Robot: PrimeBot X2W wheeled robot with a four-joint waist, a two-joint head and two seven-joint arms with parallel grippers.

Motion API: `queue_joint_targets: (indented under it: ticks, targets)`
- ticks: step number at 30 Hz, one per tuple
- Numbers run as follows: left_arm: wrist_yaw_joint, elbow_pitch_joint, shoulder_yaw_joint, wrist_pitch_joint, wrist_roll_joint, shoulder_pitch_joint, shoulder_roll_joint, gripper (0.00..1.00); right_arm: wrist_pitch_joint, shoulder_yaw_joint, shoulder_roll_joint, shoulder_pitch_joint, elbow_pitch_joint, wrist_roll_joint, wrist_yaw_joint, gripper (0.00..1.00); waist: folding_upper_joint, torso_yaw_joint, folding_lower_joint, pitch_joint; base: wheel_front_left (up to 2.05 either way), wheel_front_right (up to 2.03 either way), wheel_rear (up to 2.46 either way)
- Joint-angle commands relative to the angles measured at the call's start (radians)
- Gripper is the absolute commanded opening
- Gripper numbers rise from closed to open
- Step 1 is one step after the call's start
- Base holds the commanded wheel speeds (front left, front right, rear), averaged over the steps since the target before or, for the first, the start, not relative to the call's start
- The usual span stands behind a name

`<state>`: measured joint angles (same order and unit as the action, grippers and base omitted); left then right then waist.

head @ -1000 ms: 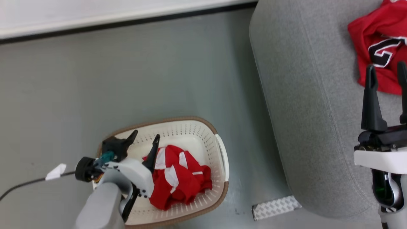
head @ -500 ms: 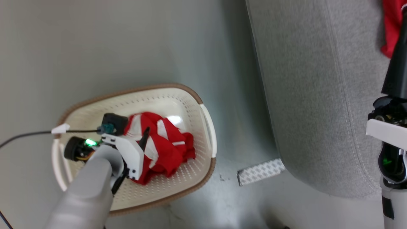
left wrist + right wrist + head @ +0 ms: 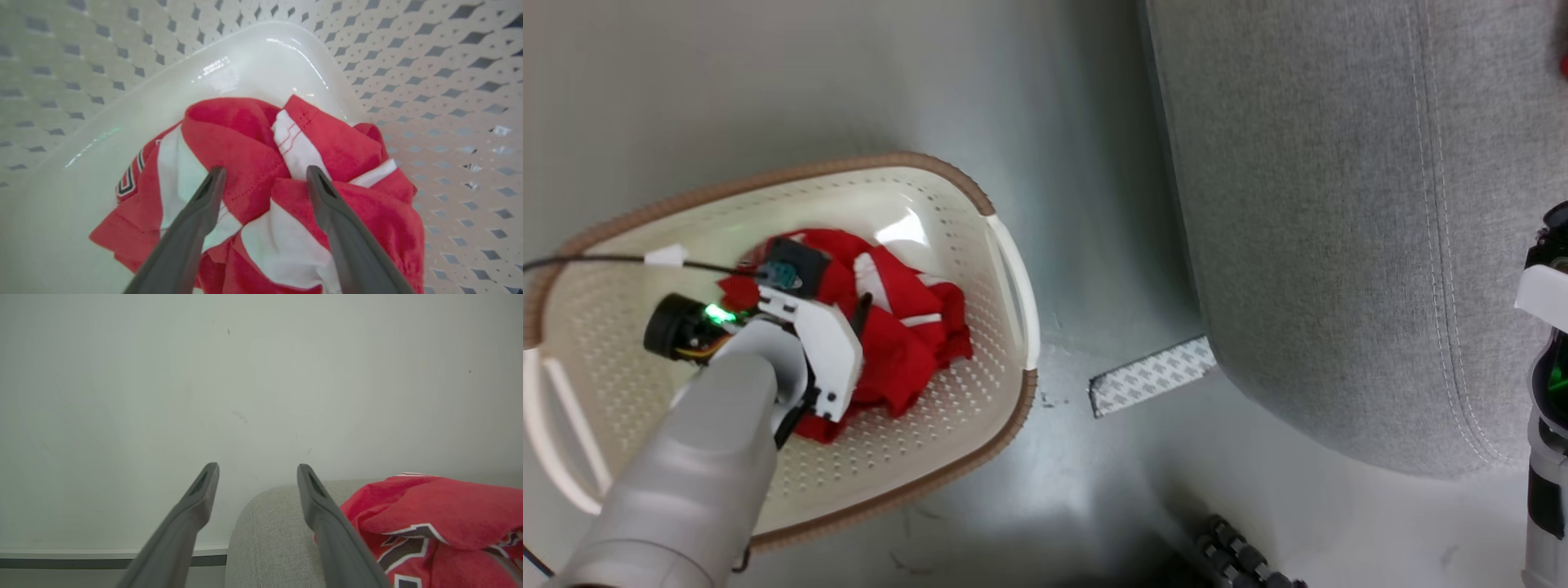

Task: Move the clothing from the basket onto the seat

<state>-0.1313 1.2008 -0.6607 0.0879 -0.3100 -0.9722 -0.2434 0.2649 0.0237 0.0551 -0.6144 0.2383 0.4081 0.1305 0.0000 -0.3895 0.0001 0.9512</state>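
While the red-and-white clothing (image 3: 253,134) lies bunched on the bottom of the basket (image 3: 980,408), the left gripper (image 3: 265,171) is down inside the basket with its two dark fingers spread apart. One tip stands on each side of a raised red fold. Whether the tips touch the fabric or hover just above it cannot be told, and the fold is not clamped. A small black-and-white mark (image 3: 128,181) shows at the garment's left edge in the left wrist view.

The basket stands on the grey floor (image 3: 849,82), near the corner of the light grey seat (image 3: 1298,204) but apart from it. A patterned white strip (image 3: 1152,376) lies on the floor between them, beside the seat's corner.

A second red garment (image 3: 429,522) with black-and-white lettering lies on the seat. The right gripper (image 3: 257,467) hangs just beside that garment at the seat's edge. Its fingers are apart, holding nothing, and they point toward a pale wall (image 3: 261,375).
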Motion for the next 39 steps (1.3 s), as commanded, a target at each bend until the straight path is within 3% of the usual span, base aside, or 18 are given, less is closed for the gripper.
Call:
queue_joint_targets:
  ticks: [1,15,18,19,20,21,31,39]
  targets:
    - [0.002,0.013,-0.016,-0.013,-0.009,-0.018,-0.016,1.00,-0.001,0.000,-0.006,-0.016,0.014,0.010,0.001,1.00,0.0000,-0.022,-0.0001,0.029,0.00,0.00,0.00]
    - [0.002,0.064,-0.142,-0.223,-0.088,-0.033,-0.028,1.00,-0.001,-0.008,-0.006,0.009,0.056,-0.019,0.001,1.00,0.0000,-0.006,-0.0001,0.047,0.06,0.06,0.06]
    - [0.002,0.047,-0.162,-0.220,-0.116,-0.040,-0.039,1.00,-0.001,-0.009,-0.006,0.009,0.053,-0.027,0.001,1.00,0.0000,-0.005,-0.0001,0.046,0.00,0.00,0.00]
    - [0.002,0.042,-0.169,-0.223,-0.125,-0.038,-0.041,0.75,-0.001,-0.010,-0.006,0.009,0.051,-0.026,0.001,1.00,0.0000,-0.005,-0.0001,0.045,0.00,0.00,0.00]
    - [0.002,0.035,-0.177,-0.217,-0.131,-0.038,-0.044,0.27,-0.001,-0.011,-0.006,0.007,0.051,-0.027,0.001,1.00,0.0000,-0.005,-0.0001,0.044,0.00,0.00,0.00]
    - [0.002,0.028,-0.184,-0.212,-0.140,-0.038,-0.046,0.00,-0.001,-0.012,-0.006,0.006,0.049,-0.028,0.001,1.00,0.0000,-0.006,-0.0001,0.043,0.00,0.00,0.00]
    - [0.002,-0.005,-0.243,-0.170,-0.220,-0.046,-0.069,0.00,-0.001,-0.023,-0.006,-0.014,0.043,-0.033,0.001,1.00,0.0000,-0.010,-0.0001,0.019,0.00,0.00,0.00]
    - [0.002,-0.016,-0.281,-0.109,-0.293,-0.010,-0.038,0.00,-0.001,-0.013,-0.006,0.000,0.027,-0.062,0.001,1.00,0.0000,0.021,-0.0001,-0.082,0.00,0.00,0.00]
